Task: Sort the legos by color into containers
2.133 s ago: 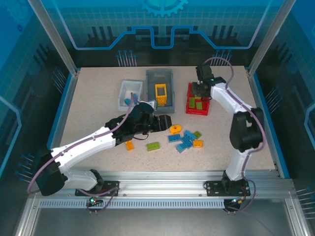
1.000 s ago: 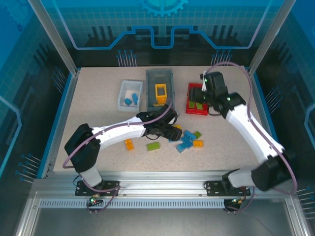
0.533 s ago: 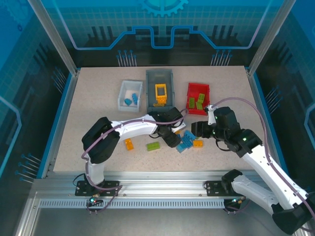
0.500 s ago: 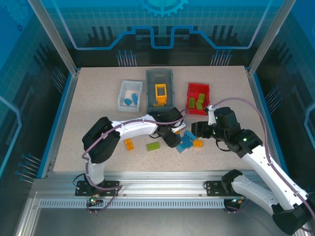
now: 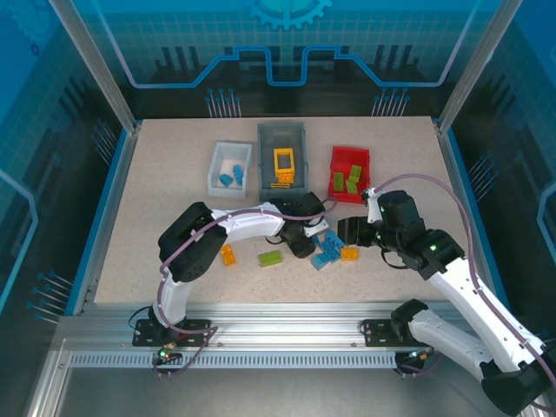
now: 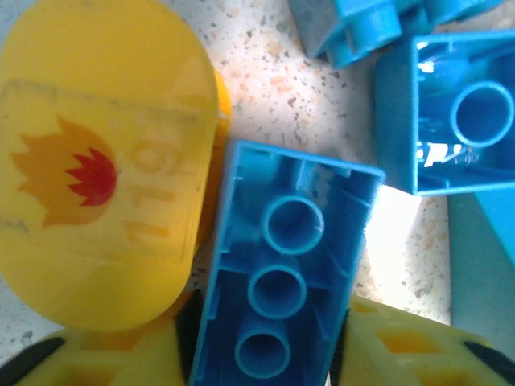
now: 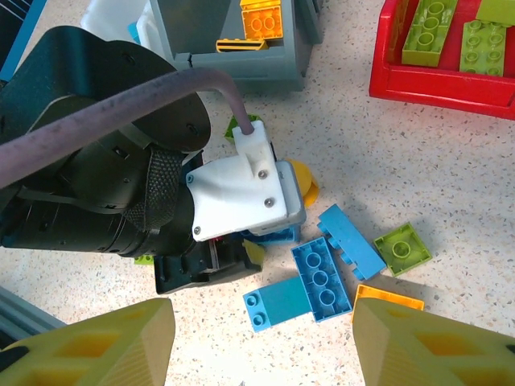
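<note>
My left gripper [image 5: 303,242] is down in the loose pile, shut on an upturned blue brick [image 6: 282,281] that lies on the table, a pad against each long side. A round yellow piece [image 6: 105,177] touches that brick's left side. My right gripper [image 5: 347,230] hovers just right of the pile, open and empty [image 7: 261,346]. Below it lie blue bricks [image 7: 322,277], a green square [image 7: 406,248] and an orange brick [image 7: 386,297]. The white bin [image 5: 217,165] holds blue pieces, the grey bin [image 5: 263,161] the yellow frame [image 5: 284,162], the red bin [image 5: 347,156] green bricks [image 7: 429,28].
A green brick [image 5: 270,258] and an orange brick [image 5: 228,254] lie left of the pile, beside my left forearm. The left arm's wrist [image 7: 241,193] stands to the left of my right gripper. Bare table spreads along the far left and far right.
The left gripper came down almost straight into the pile and closed round the blue brick. The right arm swung from the red bin to beside the pile, then held still.
</note>
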{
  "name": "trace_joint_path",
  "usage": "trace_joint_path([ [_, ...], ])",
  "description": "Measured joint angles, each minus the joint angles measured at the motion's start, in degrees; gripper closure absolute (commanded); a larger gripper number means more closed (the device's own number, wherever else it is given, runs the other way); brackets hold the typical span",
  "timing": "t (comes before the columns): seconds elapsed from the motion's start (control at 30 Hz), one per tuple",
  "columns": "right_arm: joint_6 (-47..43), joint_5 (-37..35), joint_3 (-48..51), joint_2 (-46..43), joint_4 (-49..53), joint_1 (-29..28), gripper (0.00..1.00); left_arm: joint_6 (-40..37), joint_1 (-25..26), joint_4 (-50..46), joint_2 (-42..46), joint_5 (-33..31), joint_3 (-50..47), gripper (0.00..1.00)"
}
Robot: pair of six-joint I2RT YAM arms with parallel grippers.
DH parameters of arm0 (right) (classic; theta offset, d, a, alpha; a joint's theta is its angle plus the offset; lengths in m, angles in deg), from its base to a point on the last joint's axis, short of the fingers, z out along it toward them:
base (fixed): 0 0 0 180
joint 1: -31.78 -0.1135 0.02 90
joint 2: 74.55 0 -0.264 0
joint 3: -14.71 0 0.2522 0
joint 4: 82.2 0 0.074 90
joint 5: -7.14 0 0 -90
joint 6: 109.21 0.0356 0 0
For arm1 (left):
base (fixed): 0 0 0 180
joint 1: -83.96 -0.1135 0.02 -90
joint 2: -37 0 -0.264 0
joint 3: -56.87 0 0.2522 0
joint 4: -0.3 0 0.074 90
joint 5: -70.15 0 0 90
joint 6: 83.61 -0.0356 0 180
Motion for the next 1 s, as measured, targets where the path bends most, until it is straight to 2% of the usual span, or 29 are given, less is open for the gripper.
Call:
trace_joint_path([
  [0.07, 0.07, 0.0, 0.0, 0.0, 0.0, 0.0, 0.39, -0.31, 0.07, 0.37, 0.02, -0.02, 0.0, 0.73],
  [0.27, 0.17, 0.15, 0.0, 0.02, -0.02, 0.0, 0.39, 0.28, 0.46, 1.62, 3.89, -0.46, -4.59, 0.75],
  [0.43, -0.04, 1.62, 0.0, 0.85, -1.38, -0.35, 0.39, 4.72, 0.44, 0.98, 17.35, -0.68, -13.77, 0.75],
  [0.53, -0.79, 2.12, -0.2, 2.54, -3.54, -3.32, 0.38, 9.09, -1.29, 0.52, 27.5, -0.68, -16.65, 0.76],
  [0.6, -1.7, 1.77, -1.11, 4.74, -5.29, -7.56, 0.37, 12.17, -5.14, -0.04, 32.39, -0.5, -16.79, 0.76],
  [0.7, -3.21, 0.96, -3.85, 9.6, -8.79, -14.93, 0.37, 16.68, -15.67, -0.46, 36.57, -0.15, -16.57, 0.77],
  [0.77, -4.04, -0.04, -6.16, 13.38, -11.15, -18.95, 0.37, 19.3, -22.95, -1.6, 36.39, -0.46, -15.41, 0.77],
  [0.83, -4.46, -1.31, -8.94, 17.73, -13.6, -22.05, 0.37, 21.38, -29.05, -3.15, 33.99, -0.74, -12.5, 0.77],
  [1.0, -4.31, -3.82, -13.09, 24.98, -19.65, -23.96, 0.36, 25.88, -36.68, -5.11, 21.97, -0.87, -0.74, 0.77],
])
